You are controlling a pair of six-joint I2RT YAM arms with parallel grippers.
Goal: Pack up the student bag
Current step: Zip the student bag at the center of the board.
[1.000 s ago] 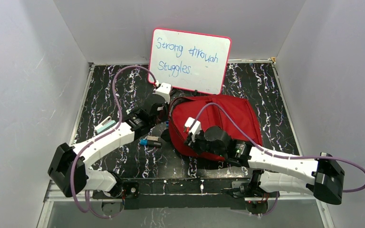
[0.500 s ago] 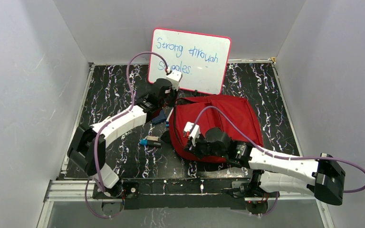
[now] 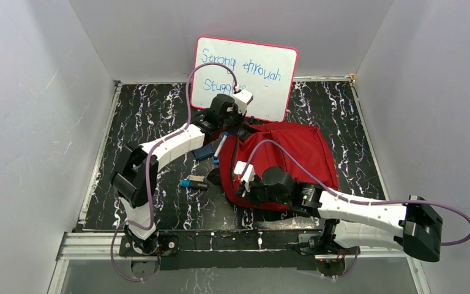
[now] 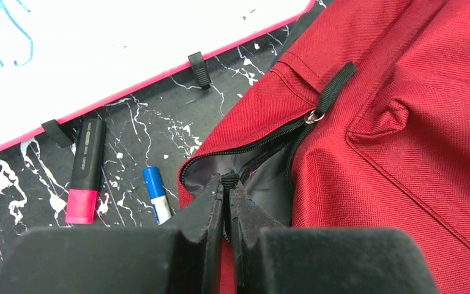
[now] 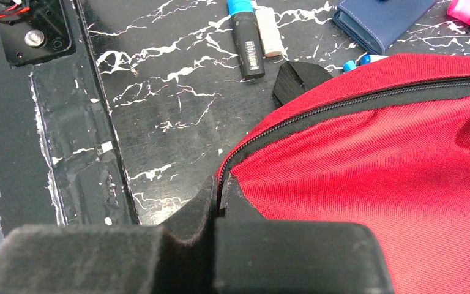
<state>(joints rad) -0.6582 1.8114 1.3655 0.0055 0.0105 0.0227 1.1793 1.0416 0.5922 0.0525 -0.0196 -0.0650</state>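
whiteboard (image 3: 258, 61) third word partly behind left arm (image 3: 177, 138); blue marker (image 4: 156, 195) lower end hidden by left tool (image 4: 225, 182).

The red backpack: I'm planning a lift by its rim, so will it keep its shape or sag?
Probably floppy: the red backpack creases and dimples around its open zipper. Likely light, since it lies slumped and flattish. Its coarse weave should give the left fingers decent hold.

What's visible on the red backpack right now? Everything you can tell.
The backpack is soft red woven fabric, lying slumped on the black marbled table just in front of the whiteboard. Its black zipper is partly open, showing grey lining; a black strap hangs off a metal ring. The left pincer pinches the opening's edge, the right pincer the near seam; both shut.
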